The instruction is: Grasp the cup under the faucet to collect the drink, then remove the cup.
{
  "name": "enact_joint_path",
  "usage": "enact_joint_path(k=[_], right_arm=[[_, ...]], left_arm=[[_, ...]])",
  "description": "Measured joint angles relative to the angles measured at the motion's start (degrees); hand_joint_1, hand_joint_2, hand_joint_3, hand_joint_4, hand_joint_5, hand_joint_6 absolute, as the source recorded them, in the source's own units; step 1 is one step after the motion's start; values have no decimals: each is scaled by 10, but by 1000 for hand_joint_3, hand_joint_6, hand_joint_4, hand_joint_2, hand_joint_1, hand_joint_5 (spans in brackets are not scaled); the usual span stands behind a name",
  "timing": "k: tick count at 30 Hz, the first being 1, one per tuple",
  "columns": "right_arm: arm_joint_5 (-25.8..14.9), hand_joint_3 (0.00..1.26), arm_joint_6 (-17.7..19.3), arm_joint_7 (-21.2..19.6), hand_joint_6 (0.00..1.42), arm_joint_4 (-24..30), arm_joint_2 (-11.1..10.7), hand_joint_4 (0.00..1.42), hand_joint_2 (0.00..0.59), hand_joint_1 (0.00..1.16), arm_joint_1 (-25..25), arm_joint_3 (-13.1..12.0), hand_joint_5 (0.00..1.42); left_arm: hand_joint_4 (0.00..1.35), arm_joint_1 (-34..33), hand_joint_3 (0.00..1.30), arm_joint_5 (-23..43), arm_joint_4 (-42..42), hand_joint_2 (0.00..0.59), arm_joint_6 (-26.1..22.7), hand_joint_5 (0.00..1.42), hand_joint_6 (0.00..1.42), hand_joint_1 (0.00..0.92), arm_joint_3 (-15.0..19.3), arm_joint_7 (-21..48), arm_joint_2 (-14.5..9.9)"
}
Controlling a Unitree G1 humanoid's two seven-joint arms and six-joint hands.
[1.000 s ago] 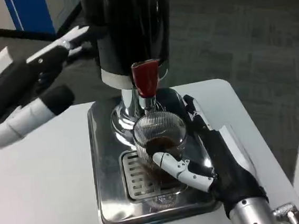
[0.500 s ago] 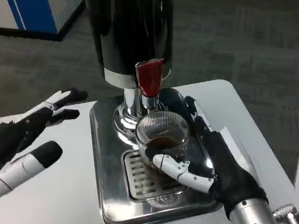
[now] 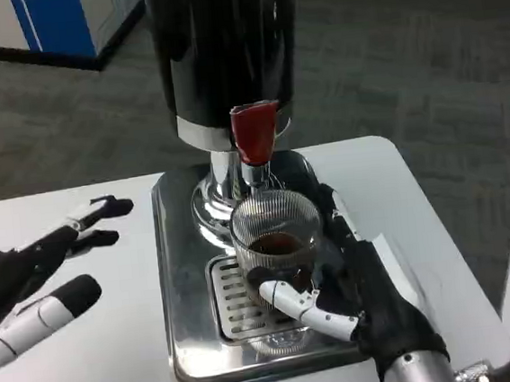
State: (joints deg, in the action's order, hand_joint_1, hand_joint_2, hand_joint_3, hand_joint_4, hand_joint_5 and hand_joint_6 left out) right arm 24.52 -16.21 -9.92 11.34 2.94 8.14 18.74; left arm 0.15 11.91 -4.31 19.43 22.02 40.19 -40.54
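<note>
While the ribbed glass cup [image 3: 275, 234] is standing on the slotted drip grate [image 3: 234, 299] directly under the faucet [image 3: 255, 175], the right hand [image 3: 364, 293] is grasping it from the right side: one white finger [image 3: 300, 301] is curling across the front of the cup near its base, and the other fingers are reaching up behind it along its far side (partly hidden by the glass). The cup is holding a dark brown drink in its lower part. Above it, the red tap lever [image 3: 255, 132] is sticking out from the black dispenser body [image 3: 223, 49], which is rising from a chrome pedestal [image 3: 223, 189]. All of this is sitting on a shiny metal tray [image 3: 184, 342] that is resting on the white desk [image 3: 90, 351].

The left hand [image 3: 37, 275] is hovering over the desk to the left of the tray, well apart from the cup and the dispenser, with its fingers spread and nothing in them. Its black fingertips [image 3: 112, 206] are pointing toward the tray's near-left edge without touching it. Beyond the desk, grey carpet [image 3: 404, 50] is covering the floor, and a blue panel [image 3: 62, 20] is standing at the upper left.
</note>
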Motion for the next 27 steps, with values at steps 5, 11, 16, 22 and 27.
enact_joint_path(k=[5, 11, 16, 22, 27], right_arm=[[-12, 0, 6, -20, 0, -16, 2, 0, 195, 652, 11, 6, 73], [-22, 0, 11, -37, 0, -28, 3, 0, 192, 648, 24, 17, 73], [-29, 0, 17, -47, 0, -42, 3, 0, 191, 645, 30, 24, 73], [-36, 0, 18, -66, 0, -61, 4, 0, 193, 648, 45, 32, 73], [-37, 0, 19, -88, 0, -86, 6, 0, 194, 650, 60, 37, 76]], left_arm=[[17, 19, 131, -2, 2, 124, 0, 119, 71, 37, 0, -2, 0], [17, 45, 132, -2, 2, 124, 1, 119, 71, 37, 4, -5, 0], [17, 57, 137, -1, 2, 124, 1, 118, 70, 37, 15, -6, 0], [17, 75, 140, -1, -2, 125, 1, 118, 62, 37, 19, -8, 0], [23, 89, 144, 0, -9, 126, 1, 118, 59, 37, 21, -8, 1]])
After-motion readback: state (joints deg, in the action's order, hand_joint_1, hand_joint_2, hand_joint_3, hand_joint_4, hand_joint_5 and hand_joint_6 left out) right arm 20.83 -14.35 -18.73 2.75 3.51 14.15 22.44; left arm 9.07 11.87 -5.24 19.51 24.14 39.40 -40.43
